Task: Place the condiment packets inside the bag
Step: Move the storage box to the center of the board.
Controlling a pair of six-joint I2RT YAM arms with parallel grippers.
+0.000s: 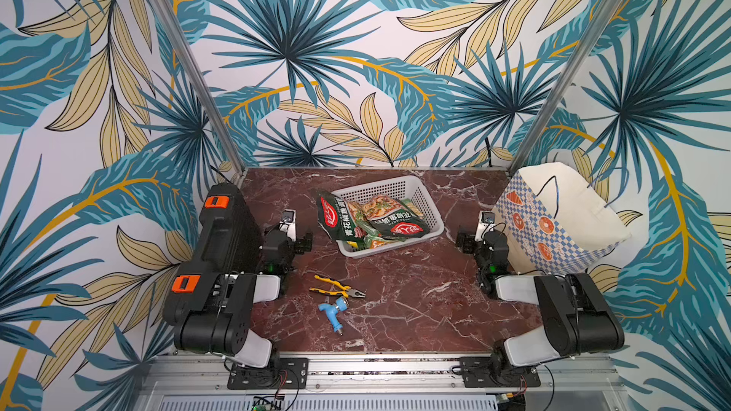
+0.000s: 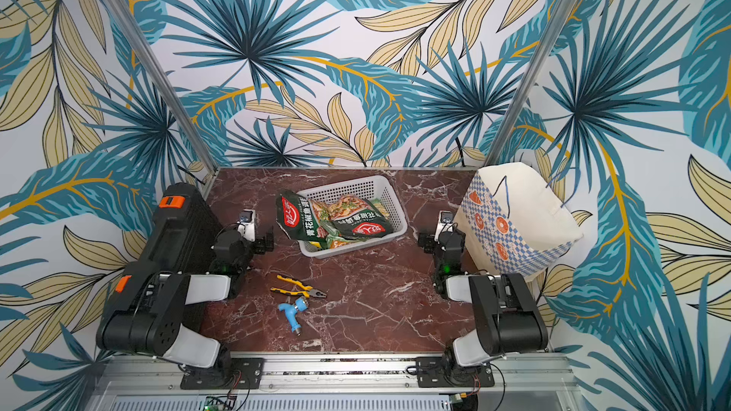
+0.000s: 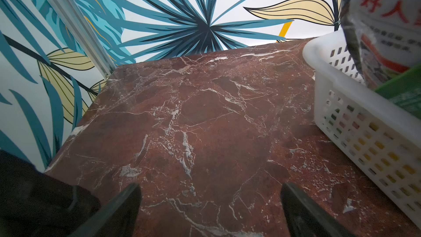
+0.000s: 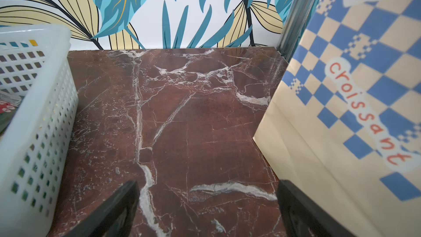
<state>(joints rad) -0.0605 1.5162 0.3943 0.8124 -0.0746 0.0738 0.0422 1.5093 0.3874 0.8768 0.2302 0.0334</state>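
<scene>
Nothing was bagged yet: the condiment packets lay heaped in the white perforated basket. The paper bag stood apart, with no packet showing inside. The left gripper and right gripper gaped wide and held nothing.

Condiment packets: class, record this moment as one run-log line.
condiment packets: piled in basket | bag: standing, mouth open | left gripper: jaws open, empty | right gripper: jaws open, empty

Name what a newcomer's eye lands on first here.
The glossy condiment packets heaped in the white basket at the middle back of the marbled red table draw the eye first, one dark pouch leaning over the rim. Next comes the tall checkered bag standing open at the table's far corner on the robot's right. Nearer the front lie yellow-handled pliers and a blue plastic tap.
</scene>
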